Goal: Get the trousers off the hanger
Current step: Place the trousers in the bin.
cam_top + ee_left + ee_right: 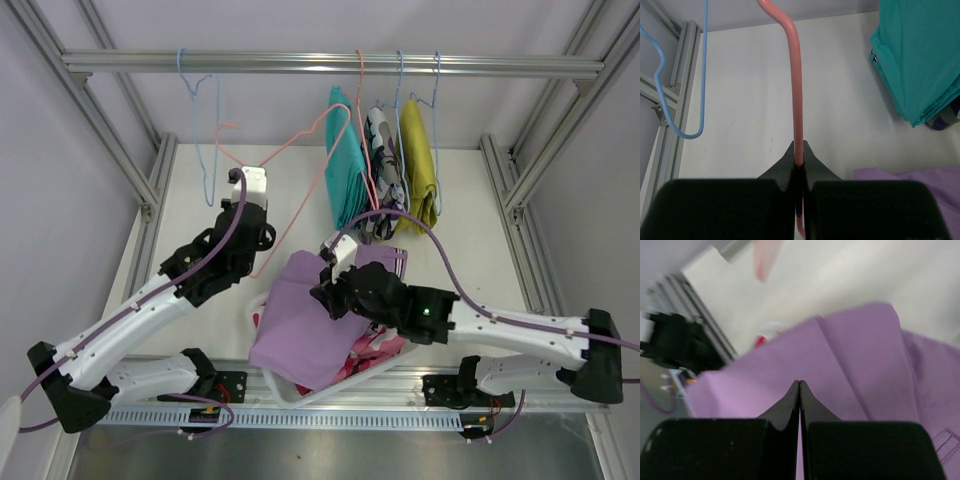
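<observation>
The left pincer [799, 152], closest to its wrist lens, is clamping its black jaws tight on the wire of the pink hanger [796, 90]. The wire is rising straight ahead of the fingertips and curving off to the left at its far end. To the left of that pincer a bare blue hanger [705, 60] is dangling from the rail [330, 63].

Ahead of the left pincer and to its right the teal shorts [920, 60] are hanging folded. The camouflage shorts [380, 165] and the mustard shorts [418, 160] are hanging just beyond them from the same rail.

The right pincer [799, 390] is holding its jaws pressed fully together, tips pointing at the lilac shorts [840, 370]. Whether a fold is caught between them cannot be told. The lilac shorts are lying off any hanger, spreading directly under and ahead of the right pincer. They are draping over the red-and-white shorts [378, 345] and the white basket [292, 388] beneath.
</observation>
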Controlling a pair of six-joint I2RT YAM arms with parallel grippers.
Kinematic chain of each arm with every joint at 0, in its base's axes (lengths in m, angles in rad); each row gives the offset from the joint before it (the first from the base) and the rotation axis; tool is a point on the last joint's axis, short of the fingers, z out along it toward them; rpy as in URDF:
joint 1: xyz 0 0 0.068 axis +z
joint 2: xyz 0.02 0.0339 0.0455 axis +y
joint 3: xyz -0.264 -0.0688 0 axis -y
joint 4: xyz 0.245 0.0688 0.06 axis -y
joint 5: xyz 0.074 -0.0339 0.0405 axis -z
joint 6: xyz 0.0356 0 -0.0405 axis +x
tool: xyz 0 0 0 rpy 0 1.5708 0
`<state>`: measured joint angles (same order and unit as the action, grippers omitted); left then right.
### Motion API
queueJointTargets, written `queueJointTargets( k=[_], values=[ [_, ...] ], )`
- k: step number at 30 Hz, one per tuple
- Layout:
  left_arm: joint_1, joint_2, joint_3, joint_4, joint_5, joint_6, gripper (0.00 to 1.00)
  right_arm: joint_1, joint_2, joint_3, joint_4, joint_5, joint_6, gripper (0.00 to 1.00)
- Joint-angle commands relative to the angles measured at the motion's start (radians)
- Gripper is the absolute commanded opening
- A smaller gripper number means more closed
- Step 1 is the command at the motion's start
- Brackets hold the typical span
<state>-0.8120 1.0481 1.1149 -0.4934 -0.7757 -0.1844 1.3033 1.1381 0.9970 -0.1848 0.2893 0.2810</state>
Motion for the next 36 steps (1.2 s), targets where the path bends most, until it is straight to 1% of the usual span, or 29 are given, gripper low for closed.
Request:
queueJointTargets(
  k=[1,2,3,4,5,8,9,11,13,14,16,17,18,19,20,22,23,26,28,30,32,33,35,36],
  values=[
    [-0.003,-0.034,0.036,0.016,-0.01,-0.012,0.01,-0.093,0.061,-0.121,0.135,-0.143,0.053,0.0],
    [-0.003,-0.037,0.042,0.016,-0.005,-0.013,0.01,-0.114,0.08,-0.195,0.166,-0.165,0.09,0.0],
    [-0.003,-0.04,0.042,0.016,-0.004,-0.013,0.01,-0.151,0.112,-0.234,0.251,-0.226,0.11,0.0],
    [-0.003,-0.042,0.042,0.018,0.0,-0.015,0.01,-0.159,0.124,-0.273,0.287,-0.242,0.131,0.0],
    [-0.003,-0.045,0.042,0.016,0.0,-0.015,0.01,-0.162,0.135,-0.347,0.356,-0.251,0.17,0.0],
    [-0.003,-0.049,0.045,0.013,0.012,-0.02,0.01,-0.15,0.164,-0.435,0.447,-0.259,0.246,0.0],
    [-0.003,-0.048,0.046,0.01,0.012,-0.023,0.01,-0.139,0.17,-0.472,0.458,-0.253,0.257,0.0],
    [-0.003,-0.049,0.046,0.009,0.018,-0.024,0.01,-0.137,0.173,-0.486,0.452,-0.239,0.27,0.0],
    [-0.003,-0.049,0.049,0.006,0.023,-0.024,0.01,-0.139,0.154,-0.462,0.415,-0.23,0.259,0.0],
    [-0.003,-0.046,0.048,0.006,0.024,-0.026,0.01,-0.138,0.141,-0.44,0.359,-0.217,0.248,0.0],
    [-0.004,-0.043,0.049,0.003,0.027,-0.027,0.01,-0.139,0.115,-0.345,0.283,-0.202,0.207,0.0],
    [-0.004,-0.042,0.057,0.004,0.029,-0.027,0.01,-0.139,0.088,-0.309,0.209,-0.191,0.192,0.0],
    [-0.004,-0.039,0.053,0.003,0.03,-0.029,0.01,-0.138,0.074,-0.269,0.173,-0.184,0.179,0.0],
    [-0.006,-0.036,0.052,0.0,0.033,-0.03,0.01,-0.136,0.062,-0.191,0.122,-0.176,0.152,0.0],
    [-0.006,-0.036,0.051,-0.001,0.035,-0.032,0.01,-0.136,0.04,-0.154,0.051,-0.153,0.135,0.0],
    [-0.009,-0.033,0.051,-0.002,0.032,-0.03,0.01,-0.136,0.023,-0.054,-0.016,-0.121,0.098,0.0],
    [-0.009,-0.033,0.054,-0.002,0.033,-0.03,0.01,-0.139,0.008,-0.031,-0.071,-0.095,0.089,0.0],
    [-0.013,-0.034,0.056,-0.005,0.029,-0.029,0.01,-0.142,-0.021,-0.004,-0.122,-0.064,0.075,0.0],
    [-0.015,-0.037,0.054,-0.004,0.026,-0.024,0.01,-0.145,-0.053,-0.04,-0.108,-0.062,0.089,0.0],
    [-0.015,-0.037,0.056,-0.002,0.027,-0.021,0.01,-0.145,-0.084,-0.135,-0.084,-0.062,0.128,0.0],
    [-0.015,-0.039,0.06,-0.004,0.029,-0.017,0.01,-0.145,-0.107,-0.214,-0.019,-0.074,0.188,0.0],
    [-0.015,-0.039,0.062,-0.008,0.029,-0.013,0.01,-0.145,-0.118,-0.306,0.008,-0.082,0.21,0.0],
    [-0.015,-0.04,0.066,-0.014,0.027,-0.013,0.01,-0.139,-0.15,-0.4,0.103,-0.096,0.275,0.0],
    [-0.015,-0.04,0.066,-0.014,0.029,-0.009,0.01,-0.136,-0.158,-0.485,0.129,-0.095,0.294,0.0]
  ],
)
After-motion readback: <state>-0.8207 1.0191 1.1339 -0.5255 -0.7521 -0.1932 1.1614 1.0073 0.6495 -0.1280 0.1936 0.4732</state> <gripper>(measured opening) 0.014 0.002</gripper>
